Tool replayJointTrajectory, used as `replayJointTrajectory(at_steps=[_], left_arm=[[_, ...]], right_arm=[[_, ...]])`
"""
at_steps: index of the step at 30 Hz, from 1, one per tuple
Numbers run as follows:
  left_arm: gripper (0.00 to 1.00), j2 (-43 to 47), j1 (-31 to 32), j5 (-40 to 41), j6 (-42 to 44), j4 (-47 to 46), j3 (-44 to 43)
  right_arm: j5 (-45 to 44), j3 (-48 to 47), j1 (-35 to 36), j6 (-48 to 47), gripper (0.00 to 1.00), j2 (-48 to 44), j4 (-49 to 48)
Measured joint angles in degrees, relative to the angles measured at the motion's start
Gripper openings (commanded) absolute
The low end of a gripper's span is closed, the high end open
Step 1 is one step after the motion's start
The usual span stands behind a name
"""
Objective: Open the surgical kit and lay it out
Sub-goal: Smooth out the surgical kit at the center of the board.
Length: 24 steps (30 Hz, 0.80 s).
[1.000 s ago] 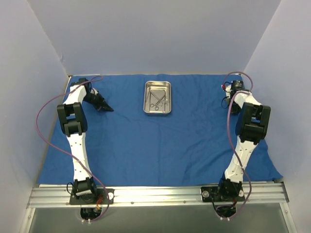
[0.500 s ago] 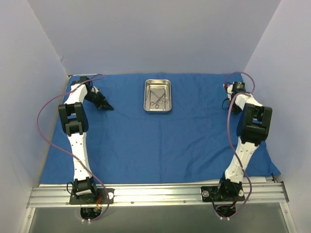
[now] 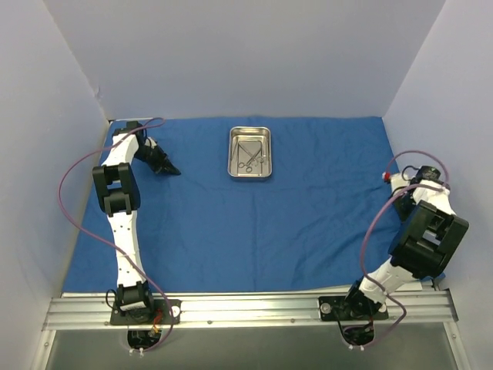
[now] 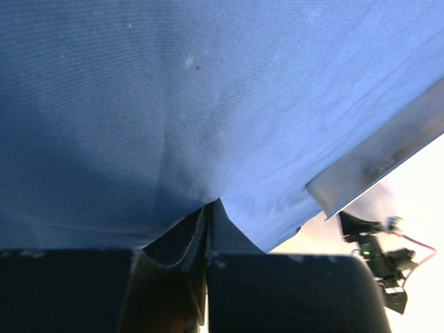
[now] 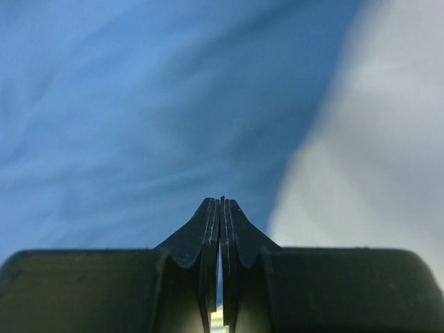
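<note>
Kit: a steel tray (image 3: 230, 158) sits in the upper centre of the top view, long side running up the frame, well apart from both arms.
Contents: slim metal instruments (image 3: 251, 156) lie inside the tray, some with ring handles; too small to name one by one.
Cover: a blue cloth (image 3: 254, 231) lies spread under the tray, lightly creased, and fills the middle of the frame.
Left gripper (image 4: 210, 208): in the upper left of the top view, angled down toward the right, its two black fingers pressed together. The tips meet the cloth where a soft crease rises; whether any fabric is pinched between them cannot be told.
Beside the left gripper: a metal strip (image 4: 374, 163) shows past the cloth's edge at the right of the left wrist view.
Right gripper (image 5: 221, 208): at the right edge of the top view, about mid-height, its fingers together with only a hairline slit between them and nothing held.
Under the right gripper: blue cloth on the left, pale wall (image 5: 374, 139) on the right.
</note>
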State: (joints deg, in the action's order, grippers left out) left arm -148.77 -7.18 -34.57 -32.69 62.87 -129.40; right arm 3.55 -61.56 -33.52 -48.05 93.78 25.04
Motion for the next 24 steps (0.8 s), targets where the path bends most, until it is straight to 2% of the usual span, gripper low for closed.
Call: replayJointTrajectory(at_steps=[6, 11, 14, 18, 20, 24], left_arm=[[0.04, 0.00, 0.00, 0.02, 0.31, 0.00, -0.02], [0.04, 0.04, -0.11, -0.59, 0.39, -0.61, 0.66], [0.04, 0.15, -0.22, -1.14, 0.37, -1.01, 1.09], [0.04, 0.15, -0.37, -1.33, 0.37, -1.03, 1.09], [0.04, 0.15, -0.39, -1.36, 0.39, -1.03, 1.09], [0.04, 0.09, -0.44, -1.53, 0.37, -1.01, 1.05]], right_arm=[[-0.44, 7.37, 1.57, -8.68, 0.00, 2.93, 4.50], [-3.82, 12.55, 1.62, -13.40, 0.00, -0.24, 0.94], [-8.31, 16.37, -1.20, -16.46, 0.00, -2.67, -0.98], [-11.98, 18.84, -8.50, -17.42, 0.00, -4.72, -2.86], [-11.34, 18.43, -10.64, -17.46, 0.00, -4.85, -1.75], [-4.07, 14.91, -10.75, -17.00, 0.00, -5.03, 3.45]])
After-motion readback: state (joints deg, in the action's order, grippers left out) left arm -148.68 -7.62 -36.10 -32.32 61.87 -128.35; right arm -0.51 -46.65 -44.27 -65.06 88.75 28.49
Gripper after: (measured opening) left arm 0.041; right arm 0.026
